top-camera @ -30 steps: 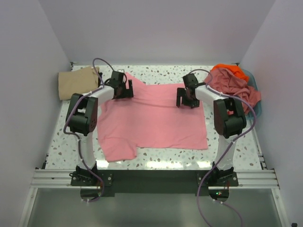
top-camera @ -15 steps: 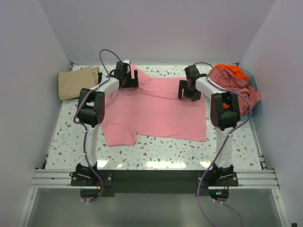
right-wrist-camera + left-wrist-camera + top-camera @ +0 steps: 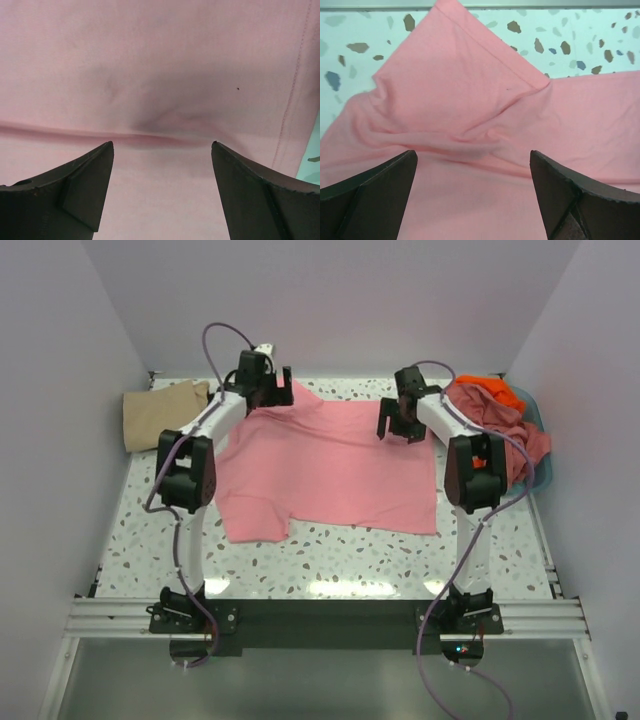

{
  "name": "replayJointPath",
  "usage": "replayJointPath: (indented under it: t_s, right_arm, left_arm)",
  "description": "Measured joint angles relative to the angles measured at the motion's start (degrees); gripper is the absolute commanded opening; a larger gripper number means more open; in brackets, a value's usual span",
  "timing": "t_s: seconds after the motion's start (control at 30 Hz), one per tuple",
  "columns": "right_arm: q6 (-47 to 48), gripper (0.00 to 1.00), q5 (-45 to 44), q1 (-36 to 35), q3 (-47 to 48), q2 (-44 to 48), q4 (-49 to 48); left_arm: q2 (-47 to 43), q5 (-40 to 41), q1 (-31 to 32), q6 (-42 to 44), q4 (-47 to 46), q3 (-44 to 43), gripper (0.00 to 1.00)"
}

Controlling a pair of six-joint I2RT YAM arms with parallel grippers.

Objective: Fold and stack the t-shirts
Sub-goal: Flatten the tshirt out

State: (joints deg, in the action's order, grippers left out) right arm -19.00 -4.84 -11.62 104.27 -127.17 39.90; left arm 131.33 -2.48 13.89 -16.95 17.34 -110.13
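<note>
A light pink t-shirt (image 3: pixel 330 475) lies spread flat on the speckled table (image 3: pixel 330 565), one sleeve at the near left. My left gripper (image 3: pixel 265 390) is open over its far left sleeve; in the left wrist view the gripper (image 3: pixel 472 165) has wide jaws above wrinkled pink cloth (image 3: pixel 465 95). My right gripper (image 3: pixel 400 425) is open over the shirt's far right part; in the right wrist view the gripper (image 3: pixel 162 150) hovers over a crease in the cloth (image 3: pixel 150 60). A folded tan t-shirt (image 3: pixel 160 415) lies at the far left. Dusty pink (image 3: pixel 495 425) and orange (image 3: pixel 490 390) shirts are piled at the far right.
A blue basket (image 3: pixel 533 410) holds the shirt pile against the right wall. White walls close in the table on the left, back and right. A metal rail (image 3: pixel 320 615) runs along the near edge by the arm bases.
Both grippers have moved toward the back of the table. The pink shirt has shifted back with them, its near hem now farther from the front edge.
</note>
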Motion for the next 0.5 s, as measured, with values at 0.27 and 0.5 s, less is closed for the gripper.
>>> replayJointPath:
  t_s: [0.27,0.5]
  right_arm:
    - [1.42,0.82,0.96,-2.91,-1.90,8.66,-0.02]
    - [1.79,0.82,3.26,-16.57,-6.62,16.11,-0.57]
  left_arm:
    - [-28.22,5.97,0.00,-0.22,0.17,22.18,1.00]
    - [-46.34,11.65,0.00,-5.07,5.31,44.13,1.00]
